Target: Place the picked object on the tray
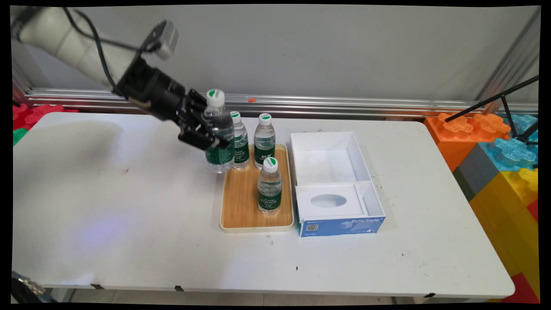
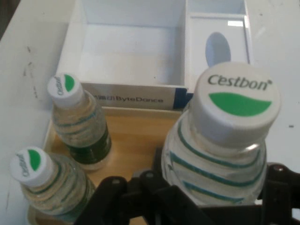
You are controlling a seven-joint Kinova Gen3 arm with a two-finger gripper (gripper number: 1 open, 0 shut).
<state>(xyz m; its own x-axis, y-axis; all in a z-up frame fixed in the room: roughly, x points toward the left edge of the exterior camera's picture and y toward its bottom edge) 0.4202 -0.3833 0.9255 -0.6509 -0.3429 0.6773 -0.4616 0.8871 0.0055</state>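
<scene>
Four bottles in the main view. The gripper, reaching in from the upper left of the frame, is clamped round the body of the held bottle, left of centre. That bottle sits higher than the others, its base at or just off the tray's upper left corner; can't tell if it touches. It stands upright, long axis vertical, cap up, gripped from the side at mid-body, probably so it stays level. Two bottles stand at the tray's far end just right of it, and a fourth stands nearer the camera, mid-tray. Open white box, blue front, lies on the desk touching or just beside the tray's right edge.

Hand view: the held bottle fills the lower right of the frame, cap toward the camera, gripper linkage wrapped round it at the bottom edge. Two bottles at lower left on the tray. The box lies across the top of the frame.
</scene>
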